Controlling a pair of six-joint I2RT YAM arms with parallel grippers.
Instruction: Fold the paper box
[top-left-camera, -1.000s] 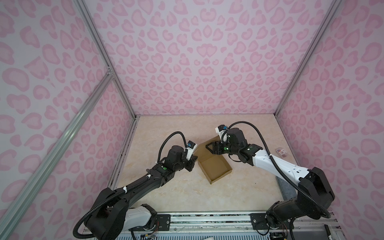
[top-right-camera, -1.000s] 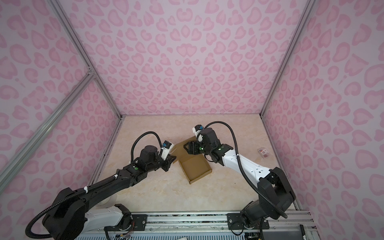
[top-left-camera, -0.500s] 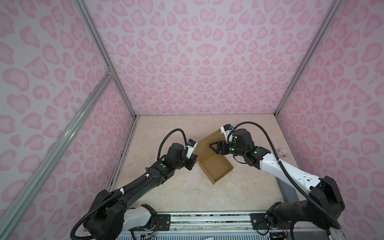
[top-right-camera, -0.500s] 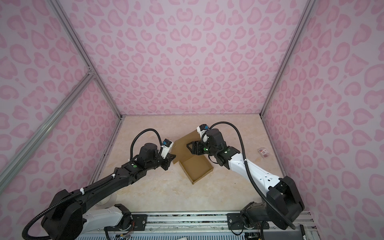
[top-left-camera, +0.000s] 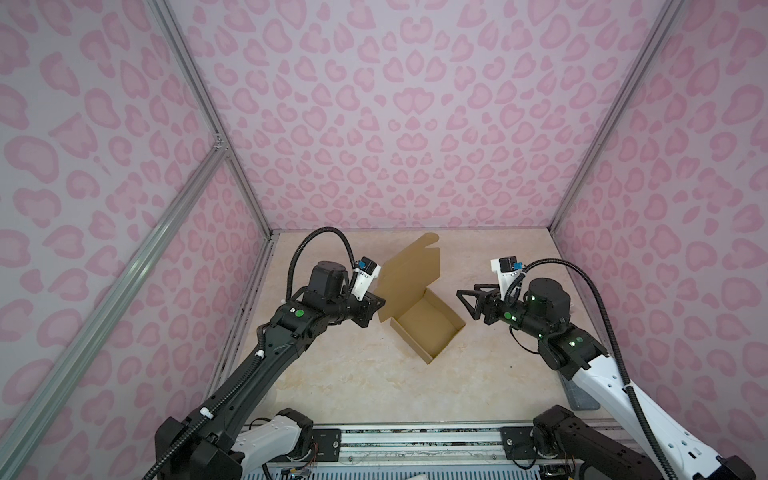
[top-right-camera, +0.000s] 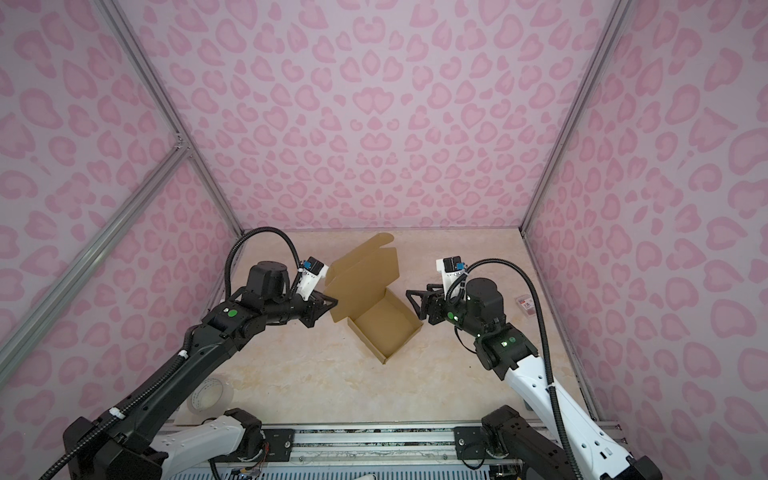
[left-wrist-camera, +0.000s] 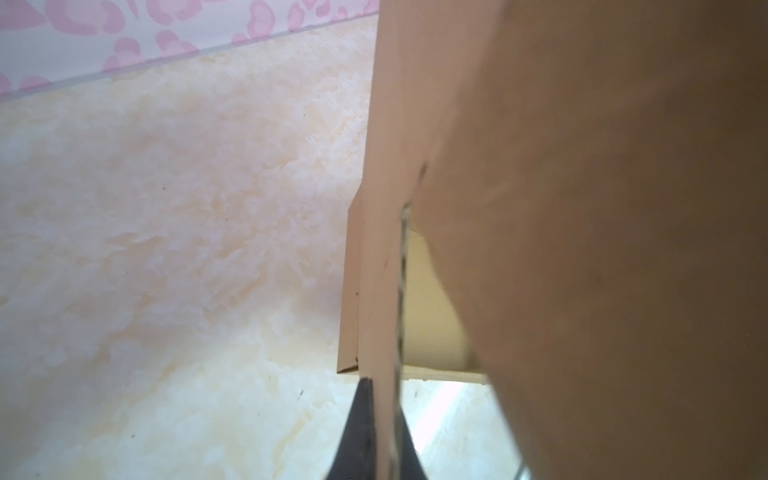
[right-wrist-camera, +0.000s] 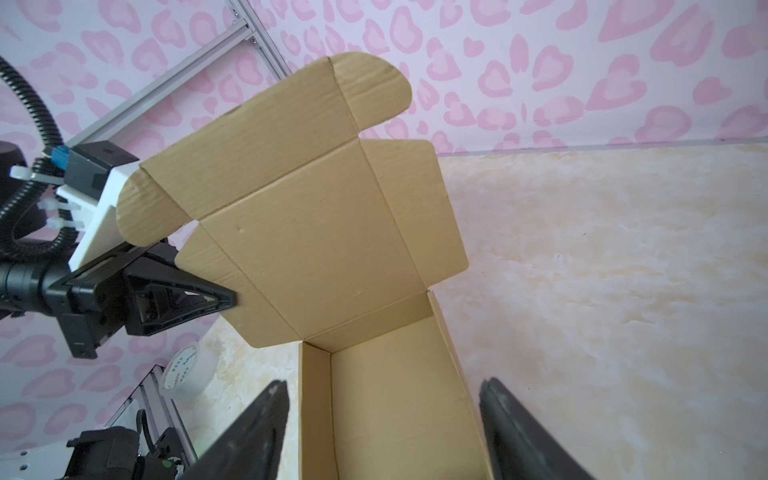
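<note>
Paper box (top-left-camera: 428, 328) open, lid upright, left jaws pinching its flap

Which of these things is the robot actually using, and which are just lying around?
In use:
- paper box, lid standing open
- left gripper, pinching the lid's side flap
- right gripper, open, beside the box

Lying about:
- tape roll, near the left arm's base
- small clear packet with a red label, near the right wall

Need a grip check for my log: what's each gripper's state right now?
Left gripper: closed on a side flap of the paper box lid.
Right gripper: open, holding nothing.
</note>
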